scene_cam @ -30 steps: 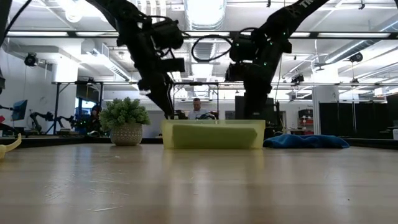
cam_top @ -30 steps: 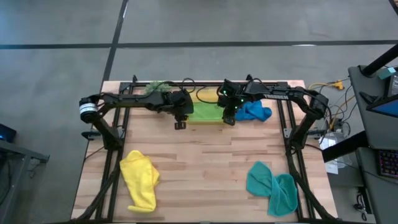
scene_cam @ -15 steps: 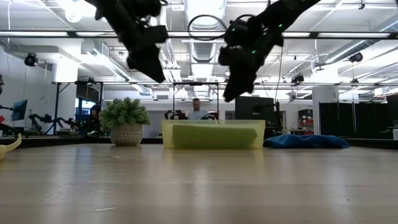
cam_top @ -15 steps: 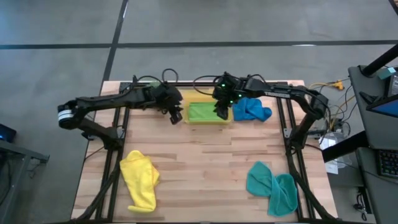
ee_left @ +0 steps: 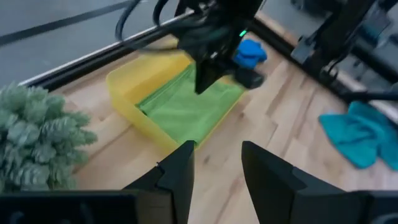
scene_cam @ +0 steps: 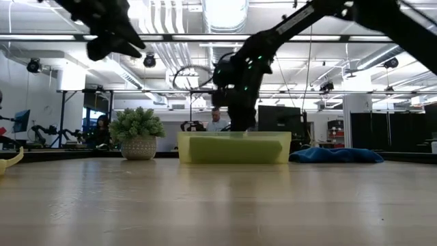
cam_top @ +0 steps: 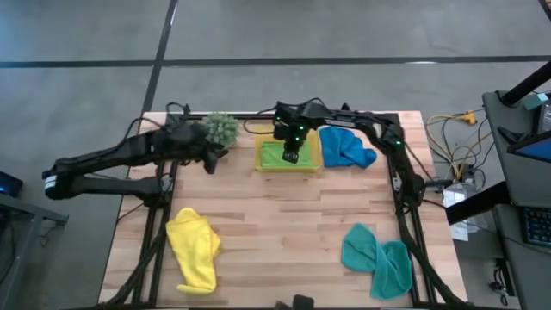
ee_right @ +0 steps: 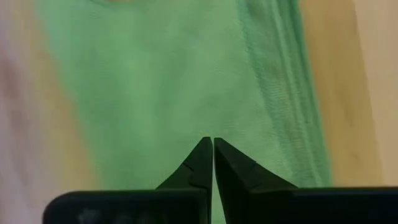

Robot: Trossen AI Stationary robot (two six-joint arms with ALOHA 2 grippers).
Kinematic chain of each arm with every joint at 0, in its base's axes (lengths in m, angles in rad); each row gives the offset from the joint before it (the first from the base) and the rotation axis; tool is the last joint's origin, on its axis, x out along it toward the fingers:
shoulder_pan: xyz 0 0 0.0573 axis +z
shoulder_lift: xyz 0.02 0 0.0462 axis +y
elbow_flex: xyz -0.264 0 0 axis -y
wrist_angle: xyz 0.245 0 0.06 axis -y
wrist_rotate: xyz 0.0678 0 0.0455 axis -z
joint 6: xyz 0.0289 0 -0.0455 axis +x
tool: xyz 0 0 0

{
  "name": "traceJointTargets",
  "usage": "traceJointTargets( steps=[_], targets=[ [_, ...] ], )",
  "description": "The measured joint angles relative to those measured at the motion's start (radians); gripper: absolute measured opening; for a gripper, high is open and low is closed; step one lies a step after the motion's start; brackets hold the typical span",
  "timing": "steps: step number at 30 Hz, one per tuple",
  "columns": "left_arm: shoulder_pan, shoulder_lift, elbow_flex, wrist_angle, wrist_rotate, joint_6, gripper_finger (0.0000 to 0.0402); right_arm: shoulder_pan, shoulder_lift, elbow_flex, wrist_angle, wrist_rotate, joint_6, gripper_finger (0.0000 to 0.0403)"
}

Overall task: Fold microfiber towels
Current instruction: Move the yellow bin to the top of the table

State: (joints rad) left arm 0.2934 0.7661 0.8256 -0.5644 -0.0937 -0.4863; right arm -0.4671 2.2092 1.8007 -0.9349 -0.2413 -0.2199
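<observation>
So the right arm is stretched in from the right edge of the table, reaching across the far side, and its right gripper [cam_top: 292,155] points down over the yellow tray [cam_top: 261,155] with the fingers pinched together, tips touching each other. In its wrist view those closed fingertips [ee_right: 202,160] sit right above the lime green towel [ee_right: 174,93], which lies flat inside the tray, and I can't tell if the tips are actually touching the cloth or just hanging over it. Nothing is caught between them as far as I can see. The left arm is pulled well back toward the left side, held high and long across the table's left edge, with the left gripper [cam_top: 209,160] ending up just beside the little spiky green plant [cam_top: 220,129]. Its two fingers [ee_left: 180,171] stand apart with a clear gap and nothing in them, aimed toward the tray. The bright blue towel [cam_top: 347,147] is bunched up just to the right of the tray at the far side. The yellow towel [cam_top: 193,247] is crumpled at the near left of the table [cam_top: 284,224], and the teal towel [cam_top: 378,257] is crumpled at the near right, both well apart from either gripper.
</observation>
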Motion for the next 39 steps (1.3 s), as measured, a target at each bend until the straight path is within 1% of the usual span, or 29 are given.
traceJointTargets(
  steps=[2,4,9,14,19,21,23,24,28,31,34,39],
  targets=[
    [-0.002,-0.049,-0.026,0.001,-0.003,-0.034,0.0120,0.000,0.045,0.057,-0.039,0.033,-0.009,0.0009],
    [-0.002,-0.088,-0.049,0.000,-0.006,-0.061,0.0120,0.000,0.079,0.114,-0.069,0.036,-0.013,0.0009],
    [-0.002,-0.135,-0.086,0.005,-0.011,-0.096,0.0120,-0.003,0.157,0.240,-0.147,0.043,-0.016,0.0009],
    [-0.002,-0.131,-0.105,0.006,-0.010,-0.111,0.0120,-0.003,0.223,0.340,-0.247,0.043,-0.037,0.0009],
    [-0.002,-0.097,-0.106,0.007,-0.010,-0.111,0.0120,-0.006,0.255,0.407,-0.292,0.094,-0.038,0.0009],
    [-0.002,-0.083,-0.106,0.008,-0.009,-0.110,0.0120,-0.007,0.255,0.411,-0.292,0.129,-0.038,0.0009],
    [-0.002,-0.068,-0.106,0.009,-0.009,-0.109,0.0120,-0.007,0.255,0.417,-0.297,0.192,-0.031,0.0009],
    [-0.002,-0.061,-0.106,0.011,-0.009,-0.107,0.0120,-0.012,0.254,0.421,-0.300,0.193,-0.040,0.0009],
    [-0.002,-0.041,-0.106,0.012,0.001,-0.101,0.0120,-0.034,0.196,0.420,-0.334,0.087,-0.169,0.0009],
    [-0.002,-0.029,-0.106,0.016,0.008,-0.101,0.0120,-0.051,0.149,0.387,-0.377,0.030,-0.314,0.0009],
    [-0.002,-0.017,-0.106,0.051,0.010,-0.101,0.0120,-0.070,0.122,0.308,-0.310,-0.019,-0.343,0.0009],
    [-0.002,0.000,-0.104,0.124,0.012,-0.103,0.0120,-0.086,0.080,0.175,-0.255,-0.039,-0.409,0.0009]
  ],
)
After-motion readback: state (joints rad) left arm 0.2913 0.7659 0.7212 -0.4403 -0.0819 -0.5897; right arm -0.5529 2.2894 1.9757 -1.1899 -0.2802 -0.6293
